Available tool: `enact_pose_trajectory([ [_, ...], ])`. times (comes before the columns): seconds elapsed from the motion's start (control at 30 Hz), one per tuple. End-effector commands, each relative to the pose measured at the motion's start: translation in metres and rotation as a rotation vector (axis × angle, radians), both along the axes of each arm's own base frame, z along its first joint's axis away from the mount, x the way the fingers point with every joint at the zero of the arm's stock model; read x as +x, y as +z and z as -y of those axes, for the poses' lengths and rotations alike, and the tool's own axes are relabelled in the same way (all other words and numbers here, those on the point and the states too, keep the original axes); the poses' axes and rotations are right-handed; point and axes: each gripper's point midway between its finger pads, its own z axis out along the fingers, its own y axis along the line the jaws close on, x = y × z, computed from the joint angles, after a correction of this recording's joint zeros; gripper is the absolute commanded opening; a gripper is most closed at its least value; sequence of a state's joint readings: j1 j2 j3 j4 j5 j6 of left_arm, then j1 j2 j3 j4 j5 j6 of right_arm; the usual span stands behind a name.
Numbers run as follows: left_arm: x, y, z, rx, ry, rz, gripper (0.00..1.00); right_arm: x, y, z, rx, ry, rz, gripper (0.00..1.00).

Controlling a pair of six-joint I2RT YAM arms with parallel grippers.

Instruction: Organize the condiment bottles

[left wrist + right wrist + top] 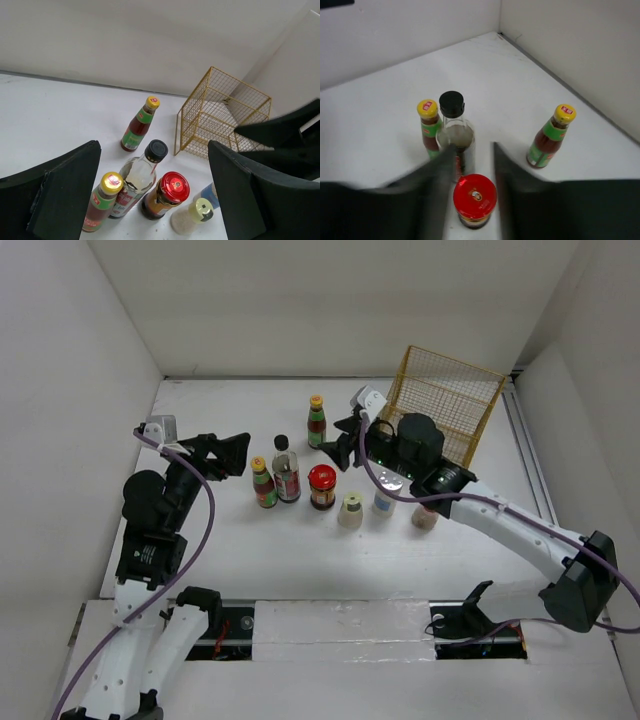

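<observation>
Six condiment containers stand in a loose row: a yellow-capped bottle (263, 483), the black-capped sauce bottle (285, 470), the red-lidded jar (322, 486), and shakers topped green (351, 510), silver (387, 493) and pink (425, 515). A second yellow-capped bottle (316, 420) stands alone behind them. My left gripper (235, 453) is open and empty, left of the row; its wrist view looks down on the black-capped bottle (142, 175) and the jar (165, 195). My right gripper (345, 445) is half open and empty, just behind and above the jar (475, 200), its fingers (440, 170) blurred.
The yellow wire basket (445, 405) lies on its side at the back right, close behind my right arm. White walls close off the table at the back and on both sides. The far yellow-capped bottle (550, 137) stands behind my right gripper.
</observation>
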State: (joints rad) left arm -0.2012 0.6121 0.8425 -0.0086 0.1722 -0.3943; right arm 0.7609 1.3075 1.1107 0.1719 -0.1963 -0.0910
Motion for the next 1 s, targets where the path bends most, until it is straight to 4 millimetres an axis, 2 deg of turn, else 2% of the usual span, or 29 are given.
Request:
enact_pose_trajectory([
  [0.0, 0.001, 0.006, -0.002, 0.002, 0.012, 0.029, 0.84, -0.013, 0.024, -0.002, 0.054, 0.047, 0.060, 0.38],
  [0.03, 0.001, 0.006, -0.002, 0.002, 0.012, 0.029, 0.84, -0.015, 0.024, -0.003, 0.054, 0.058, 0.060, 0.16],
  [0.07, -0.001, 0.009, -0.002, 0.000, 0.012, 0.038, 0.84, -0.019, 0.020, -0.009, 0.048, 0.081, 0.054, 0.05],
  [0.1, -0.001, 0.012, -0.002, -0.003, 0.012, 0.051, 0.84, -0.017, 0.019, -0.011, 0.036, 0.081, 0.041, 0.00],
  [0.17, -0.001, 0.012, -0.002, -0.013, 0.011, 0.048, 0.84, -0.018, 0.013, -0.014, 0.024, 0.083, 0.027, 0.00],
  [0.2, 0.002, 0.010, -0.003, -0.011, 0.020, 0.037, 0.83, -0.021, 0.013, -0.017, 0.024, 0.092, 0.027, 0.04],
  [0.27, 0.004, 0.005, -0.004, -0.010, 0.029, 0.027, 0.77, -0.019, 0.006, -0.024, 0.006, 0.102, 0.025, 0.39],
  [0.33, 0.001, 0.007, -0.005, -0.012, 0.030, 0.037, 0.65, -0.023, -0.007, -0.031, -0.043, 0.123, 0.019, 0.75],
  [0.37, 0.001, 0.007, -0.005, -0.012, 0.030, 0.037, 0.39, -0.023, -0.007, -0.031, -0.044, 0.123, 0.018, 0.80],
  [0.4, 0.002, 0.007, -0.006, -0.013, 0.039, 0.037, 0.25, -0.024, -0.011, -0.035, -0.055, 0.125, 0.020, 0.85],
  [0.43, 0.002, 0.007, -0.006, -0.013, 0.039, 0.037, 0.15, -0.024, -0.011, -0.035, -0.055, 0.125, 0.020, 0.91],
  [0.47, 0.003, 0.007, -0.008, -0.014, 0.048, 0.037, 0.09, -0.020, -0.022, -0.039, -0.072, 0.126, 0.003, 0.93],
  [0.5, 0.003, 0.005, -0.008, -0.012, 0.048, 0.028, 0.07, -0.019, -0.027, -0.040, -0.086, 0.127, 0.002, 0.93],
  [0.53, 0.003, 0.005, -0.008, -0.012, 0.048, 0.028, 0.12, -0.018, -0.027, -0.043, -0.086, 0.136, 0.000, 0.94],
  [0.57, 0.003, 0.005, -0.008, -0.012, 0.048, 0.028, 0.20, -0.015, -0.036, -0.046, -0.106, 0.137, -0.005, 0.97],
  [0.6, 0.003, 0.005, -0.008, -0.012, 0.048, 0.028, 0.31, -0.013, -0.035, -0.049, -0.101, 0.137, 0.001, 0.99],
  [0.63, 0.003, 0.005, -0.008, -0.012, 0.048, 0.028, 0.46, -0.012, -0.038, -0.052, -0.105, 0.148, -0.005, 0.99],
  [0.77, 0.007, 0.000, -0.006, -0.007, 0.045, 0.008, 0.56, 0.004, -0.041, -0.073, -0.092, 0.161, 0.007, 0.99],
  [0.8, 0.007, 0.000, -0.005, -0.007, 0.036, 0.008, 0.60, 0.008, -0.036, -0.078, -0.072, 0.160, 0.028, 0.99],
  [0.83, 0.007, 0.003, -0.005, -0.009, 0.036, 0.019, 0.62, 0.014, -0.044, -0.083, -0.060, 0.150, 0.007, 0.99],
  [0.9, 0.008, 0.000, -0.008, -0.009, 0.057, 0.010, 0.65, 0.017, -0.035, -0.093, -0.017, 0.168, 0.039, 0.99],
  [0.93, 0.008, 0.000, -0.008, -0.009, 0.057, 0.010, 0.65, 0.025, -0.043, -0.097, -0.011, 0.171, 0.025, 0.99],
  [0.97, 0.008, 0.000, -0.007, -0.008, 0.048, 0.010, 0.65, 0.026, -0.040, -0.102, 0.003, 0.180, 0.023, 0.99],
])
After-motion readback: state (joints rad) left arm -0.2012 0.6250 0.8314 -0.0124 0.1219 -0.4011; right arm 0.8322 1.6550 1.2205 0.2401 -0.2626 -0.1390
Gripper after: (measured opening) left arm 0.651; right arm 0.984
